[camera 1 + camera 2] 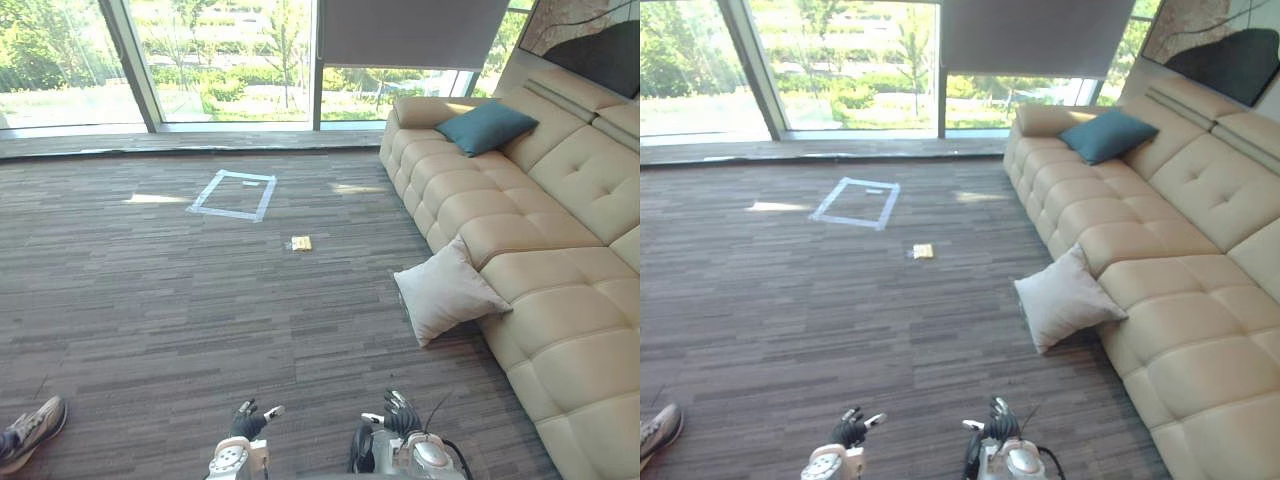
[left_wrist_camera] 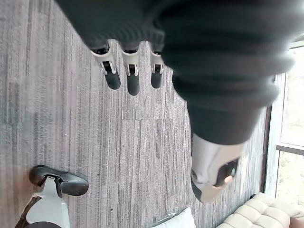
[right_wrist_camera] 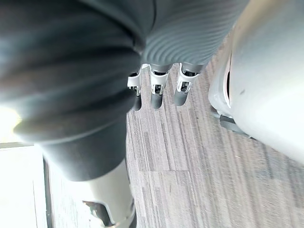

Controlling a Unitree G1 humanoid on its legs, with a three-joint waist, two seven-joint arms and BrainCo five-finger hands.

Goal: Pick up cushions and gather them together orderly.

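A pale grey-white cushion [image 1: 447,290] stands on the carpet, leaning against the front of the beige sofa [image 1: 560,210]. A teal cushion [image 1: 486,126] lies on the sofa seat near its far armrest. My left hand [image 1: 246,420] and right hand [image 1: 396,414] hang low at the near edge of the head views, well short of both cushions. In the left wrist view the left hand [image 2: 133,83] has straight fingers and holds nothing. The right hand [image 3: 156,95] is likewise relaxed and holds nothing in its own wrist view.
A square of pale tape [image 1: 233,194] marks the carpet in the middle distance, with a small yellow object [image 1: 301,242] just nearer than it. Tall windows line the far wall. A person's shoe [image 1: 30,430] rests at the near left.
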